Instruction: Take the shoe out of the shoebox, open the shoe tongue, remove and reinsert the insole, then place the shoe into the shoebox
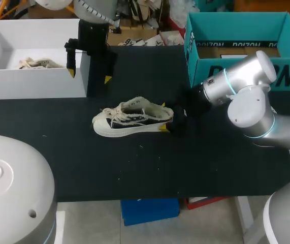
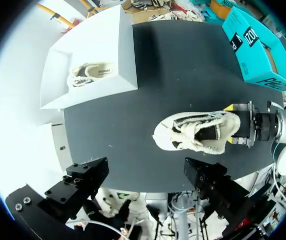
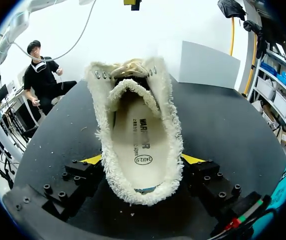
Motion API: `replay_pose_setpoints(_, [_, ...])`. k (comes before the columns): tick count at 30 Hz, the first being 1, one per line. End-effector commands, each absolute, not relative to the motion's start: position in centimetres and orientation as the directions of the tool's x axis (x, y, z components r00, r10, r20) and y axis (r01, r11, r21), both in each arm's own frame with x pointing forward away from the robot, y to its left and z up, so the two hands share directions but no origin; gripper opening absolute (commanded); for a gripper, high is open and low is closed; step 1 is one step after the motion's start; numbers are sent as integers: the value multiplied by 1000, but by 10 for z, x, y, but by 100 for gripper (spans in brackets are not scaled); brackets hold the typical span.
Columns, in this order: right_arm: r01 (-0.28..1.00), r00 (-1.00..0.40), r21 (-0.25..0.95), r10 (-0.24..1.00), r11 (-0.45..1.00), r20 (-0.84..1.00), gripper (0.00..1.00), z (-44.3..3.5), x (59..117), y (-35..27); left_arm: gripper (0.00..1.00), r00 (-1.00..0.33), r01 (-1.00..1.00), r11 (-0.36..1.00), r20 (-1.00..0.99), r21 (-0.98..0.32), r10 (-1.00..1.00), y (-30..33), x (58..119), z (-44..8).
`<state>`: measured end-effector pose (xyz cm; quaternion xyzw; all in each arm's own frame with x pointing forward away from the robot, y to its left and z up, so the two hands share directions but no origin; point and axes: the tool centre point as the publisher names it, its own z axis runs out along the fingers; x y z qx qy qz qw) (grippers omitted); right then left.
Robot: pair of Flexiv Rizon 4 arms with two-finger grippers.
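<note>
I'm clamping the shoe [image 3: 135, 100] heel with the right gripper [image 3: 142, 160]. Left gripper [image 1: 90, 75] is hanging spread wide. Shoe is sitting upright, insole [image 3: 135, 142] in.

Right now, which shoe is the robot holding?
The shoe on the table, its heel clamped in the right gripper; the other shoe lies in the white box.

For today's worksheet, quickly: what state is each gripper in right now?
Left gripper: open, holding nothing.
Right gripper: shut on the shoe at its heel.
</note>
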<state>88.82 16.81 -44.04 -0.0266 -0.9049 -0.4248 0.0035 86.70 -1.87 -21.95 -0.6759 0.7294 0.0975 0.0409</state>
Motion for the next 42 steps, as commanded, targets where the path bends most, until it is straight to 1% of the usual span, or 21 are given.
replay_pose_setpoints(1, [52, -999, 768, 45, 638, 31, 0, -442, 890, 170, 100, -84, -993, 72, -121, 98, -989, -24, 878, -228])
replay_pose_setpoints(4, [52, -999, 768, 45, 638, 31, 0, -442, 890, 170, 100, -90, -987, 82, -50, 141, -995, -35, 885, -239])
replay_pose_setpoints(10, [52, -999, 768, 45, 638, 31, 0, -442, 890, 170, 100, -127, -981, 119, -42, 150, -991, -62, 885, -249])
replay_pose_setpoints(17, [52, -999, 768, 45, 638, 31, 0, -442, 890, 170, 100, -161, -976, 141, -118, 164, -980, -92, 878, -262])
replay_pose_setpoints(23, [52, -999, 768, 45, 638, 31, 0, -442, 890, 170, 100, -161, -974, 129, -171, 186, -972, -112, 870, -279])
replay_pose_setpoints(34, [52, -999, 768, 45, 638, 31, 0, -442, 890, 170, 100, -183, -968, 128, -260, 215, -948, -135, 860, -318])
replay_pose_setpoints(42, [52, -999, 768, 45, 638, 31, 0, -442, 890, 170, 100, -188, -968, 120, -323, 219, -928, -145, 864, -333])
